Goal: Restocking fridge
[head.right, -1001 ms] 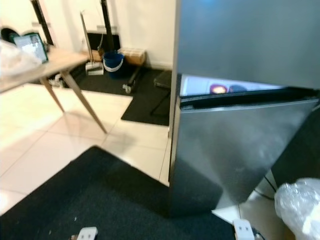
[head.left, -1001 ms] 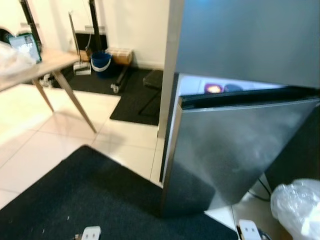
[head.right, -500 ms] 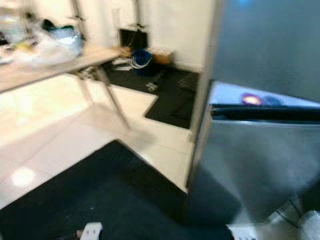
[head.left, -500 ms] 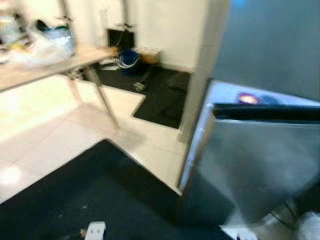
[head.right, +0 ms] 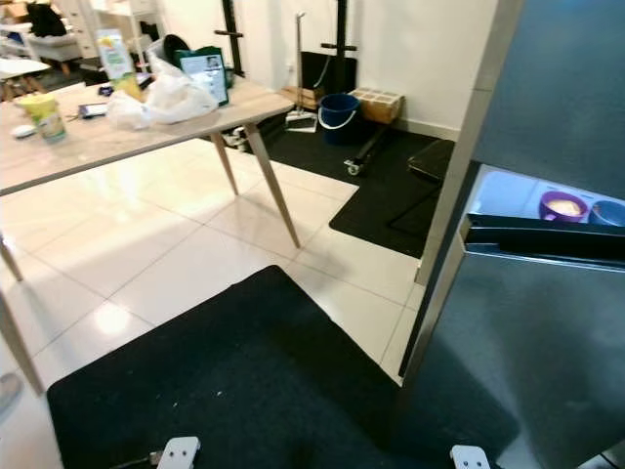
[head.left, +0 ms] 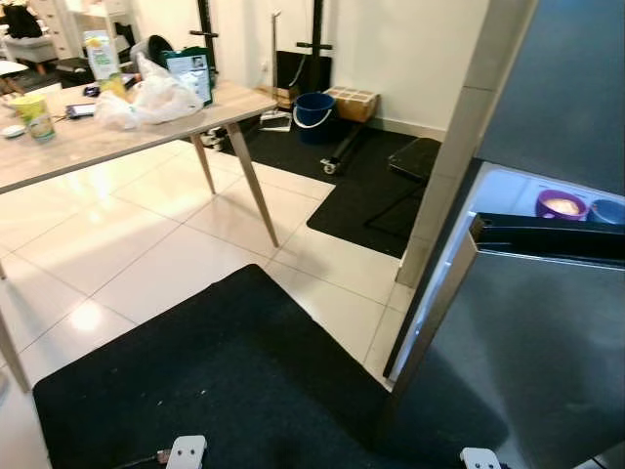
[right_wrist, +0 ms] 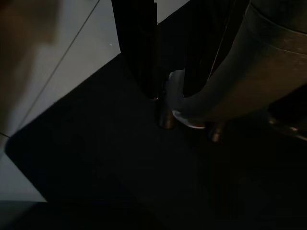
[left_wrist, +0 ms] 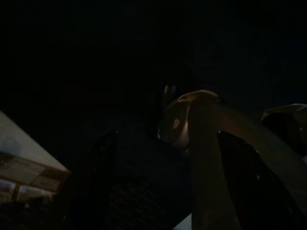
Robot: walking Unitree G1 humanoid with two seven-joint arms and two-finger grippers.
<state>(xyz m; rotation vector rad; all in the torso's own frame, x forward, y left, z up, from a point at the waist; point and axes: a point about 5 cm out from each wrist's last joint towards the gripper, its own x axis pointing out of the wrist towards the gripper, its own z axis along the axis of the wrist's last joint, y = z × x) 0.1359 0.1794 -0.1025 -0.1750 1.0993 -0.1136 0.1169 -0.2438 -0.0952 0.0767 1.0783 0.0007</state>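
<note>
Two grippers you can barely read: the left gripper (left_wrist: 158, 158) hangs in darkness, the right gripper (right_wrist: 177, 62) over the black mat (head.left: 215, 381), grip states unclear. Beyond, your fridge (head.left: 547, 195) stands ajar at right, bowls (head.left: 560, 204) inside; the wooden table (head.left: 117, 137) with a plastic bag (head.left: 156, 98) is far left.

Ahead on the right: fridge (head.left: 547, 88), its lower door (head.left: 527, 352) swung open toward the camera, two bowls (head.left: 562, 205) on a shelf inside, behind the door's top edge. On the left: table (head.left: 127, 137) bearing a plastic bag (head.left: 151, 98), a carton (head.left: 100, 59) behind it, a cup (head.left: 34, 112) further left. Underfoot, between table and fridge: mat (head.left: 215, 381). Farther back by the wall: second mat (head.left: 371, 186), with a bucket (head.left: 314, 109) and a crate (head.left: 354, 102) at its back edge.
</note>
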